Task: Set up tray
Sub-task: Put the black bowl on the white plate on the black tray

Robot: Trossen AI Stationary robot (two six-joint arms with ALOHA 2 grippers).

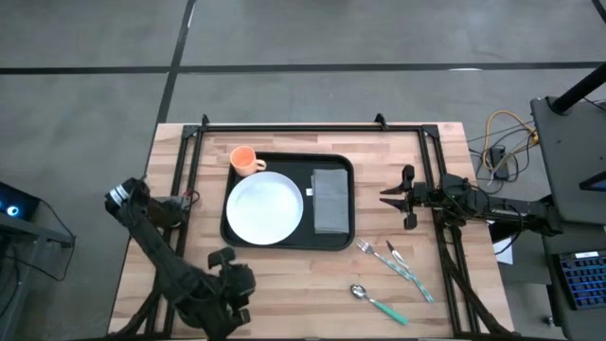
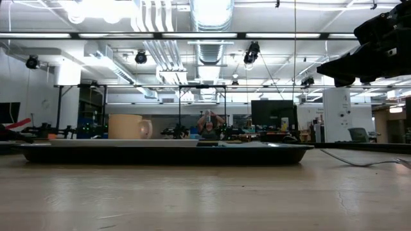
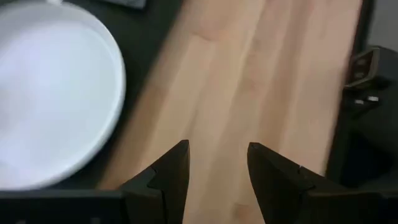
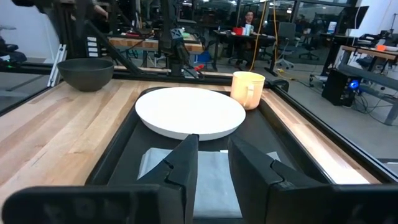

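You are viewing the tray [image 1: 287, 242] lying mid-table, carrying a white plate [image 1: 265, 207], a grey napkin [image 1: 330, 201] and an orange mug [image 1: 243, 159]. Your right gripper [image 1: 388, 198] is hovering just beside its right rim, fingers slightly apart, gripping nothing. Your left gripper [image 3: 217, 163] is moving, spread near the front edge.

— What sits on the pale wooden table top [image 2: 192, 192]?
— A long, flat black tray with a low rim [image 2: 160, 153], seen edge-on across the middle. A beige ceramic mug [image 2: 128, 126] shows above its left part, handle to the right.
— And the arms?
— Part of one dark robot arm [image 2: 372, 45] hangs at the upper right (its fingers cannot be made out).
— Behind the table?
— A person [image 2: 210, 127] stands far back in the workshop, hands raised.
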